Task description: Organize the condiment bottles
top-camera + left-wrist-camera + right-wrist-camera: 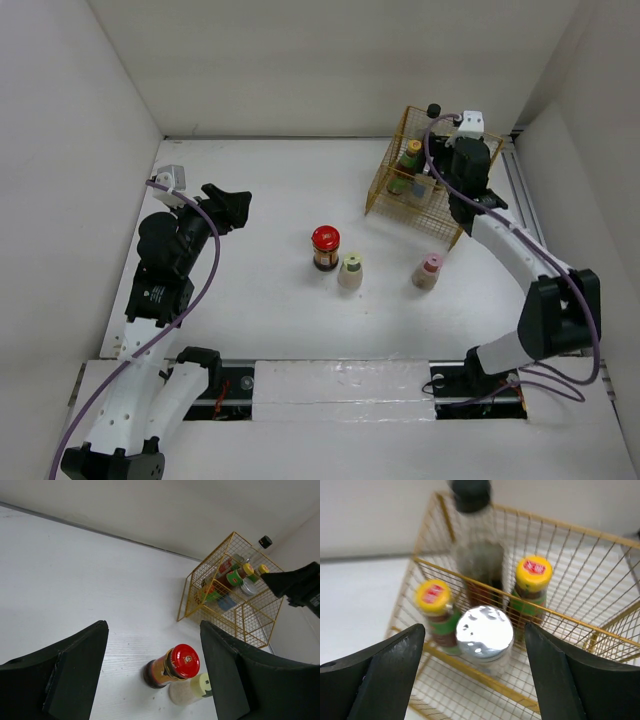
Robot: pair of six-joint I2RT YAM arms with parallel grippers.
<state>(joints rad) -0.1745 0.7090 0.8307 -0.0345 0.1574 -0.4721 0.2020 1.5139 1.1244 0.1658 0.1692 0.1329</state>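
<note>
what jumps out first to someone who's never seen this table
The yellow wire basket at the far right catches the eye, holding two yellow-capped bottles, a dark bottle and a silver-topped shaker, with the right gripper open above them. Next comes the red-lidded jar mid-table, a green-topped shaker close beside it and a pink-topped shaker further right.

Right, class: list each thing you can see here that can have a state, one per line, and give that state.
red-lidded jar: upright on table, lid on
green-topped shaker: upright on table
pink-topped shaker: upright on table
silver-topped shaker: standing in yellow wire basket
yellow-capped bottles: both standing in basket, capped
black-capped bottle: standing in basket, capped
left claw: open, empty
right claw: open over basket, empty
</note>
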